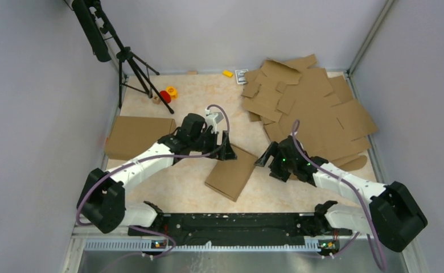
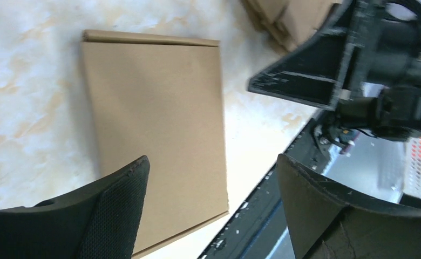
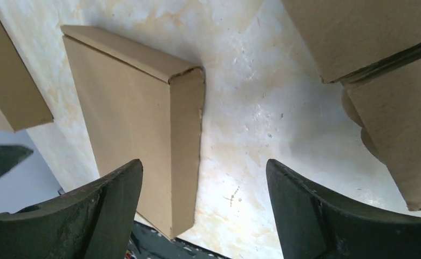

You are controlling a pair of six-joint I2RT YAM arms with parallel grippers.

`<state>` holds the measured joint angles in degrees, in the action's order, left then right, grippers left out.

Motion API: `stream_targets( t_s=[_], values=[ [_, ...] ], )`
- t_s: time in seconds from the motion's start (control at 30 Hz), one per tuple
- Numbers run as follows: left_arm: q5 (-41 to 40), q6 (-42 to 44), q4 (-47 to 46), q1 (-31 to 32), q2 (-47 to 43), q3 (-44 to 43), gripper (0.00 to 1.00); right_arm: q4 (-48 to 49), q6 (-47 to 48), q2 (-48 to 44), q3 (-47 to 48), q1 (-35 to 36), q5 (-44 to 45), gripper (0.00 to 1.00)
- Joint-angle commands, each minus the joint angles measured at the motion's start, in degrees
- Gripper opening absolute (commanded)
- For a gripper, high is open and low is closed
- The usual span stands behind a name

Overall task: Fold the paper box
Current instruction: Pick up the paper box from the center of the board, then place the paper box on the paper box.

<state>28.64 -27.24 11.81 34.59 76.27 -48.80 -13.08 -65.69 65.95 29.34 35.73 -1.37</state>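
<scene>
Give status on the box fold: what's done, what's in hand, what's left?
Done: the paper box lies closed on the table, walls and lid formed, as the right wrist view shows. In hand: nothing; the left claw and right claw stand open near it, gripping nothing. Left: apparently nothing on this box; a pile of flat blanks lies unfolded at far right.

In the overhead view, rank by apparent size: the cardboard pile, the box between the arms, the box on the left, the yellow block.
Largest: cardboard pile.
Next: box on the left, then box between the arms.
Smallest: yellow block.
</scene>
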Motion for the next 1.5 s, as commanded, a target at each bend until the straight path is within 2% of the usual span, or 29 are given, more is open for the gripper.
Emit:
stream_targets(
  t_s=[0.0, 0.13, 0.27, 0.43, 0.53, 0.7, 0.8, 0.97, 1.17, 1.37, 1.47],
  values=[
    [-7.58, 3.93, 5.4, -0.97, 0.16, -0.07, 0.87, 6.97, 4.23, -3.53, -3.16, -0.33, -4.05, 0.79],
    [-8.91, 4.01, 4.4, -1.64, 1.91, 2.26, 0.86, 15.7, 5.51, -1.69, -4.27, 1.19, -11.0, 0.71],
    [-7.86, 2.98, 1.01, -2.68, 3.13, 5.4, 0.86, 19.24, 3.82, 3.51, -3.27, 3.49, -13.08, 0.66],
    [-3.46, 0.47, -4.26, -4.9, 6.86, 7.29, 0.8, 27.75, 0.04, 9.95, -4.1, 6.98, -12.41, 0.57],
    [-0.25, -1.14, -7.54, -4.99, 8.78, 8.37, 0.68, 30.25, -0.26, 14.37, -2.07, 9.24, -11.07, 0.55],
    [7.4, -4.1, -13.12, -5.32, 10.74, 10.14, 0.42, 38.81, -1.87, 20.42, -0.8, 10.38, -11.96, 0.29],
    [7.41, -4.26, -12.12, -7.15, 7.24, 11.01, 0.4, 43.23, -1.07, 22.95, 1.16, 10.81, -12.84, 0.17],
    [1.7, -0.72, 3.17, -10.46, -2.77, 6.67, 0.38, 46.27, 1.74, 25.4, 7.47, 12.24, -12.7, 0.09],
    [-14.54, 0.39, 18.47, -13.9, -10.84, -0.34, 0.37, 46.33, 5.49, 30.85, 20.44, 14.96, -13.83, 0.08],
    [-18.35, 5.1, 28.96, -23.8, -11.78, -8.61, 0.37, 48.74, 6.54, 40.63, 33.68, 17.07, -13.56, 0.07],
    [-28.88, 8.33, 35.31, -27.9, -9.36, -15.08, 0.37, 49.67, 6.75, 45.73, 41.54, 18.64, -11.56, 0.07]
  ],
)
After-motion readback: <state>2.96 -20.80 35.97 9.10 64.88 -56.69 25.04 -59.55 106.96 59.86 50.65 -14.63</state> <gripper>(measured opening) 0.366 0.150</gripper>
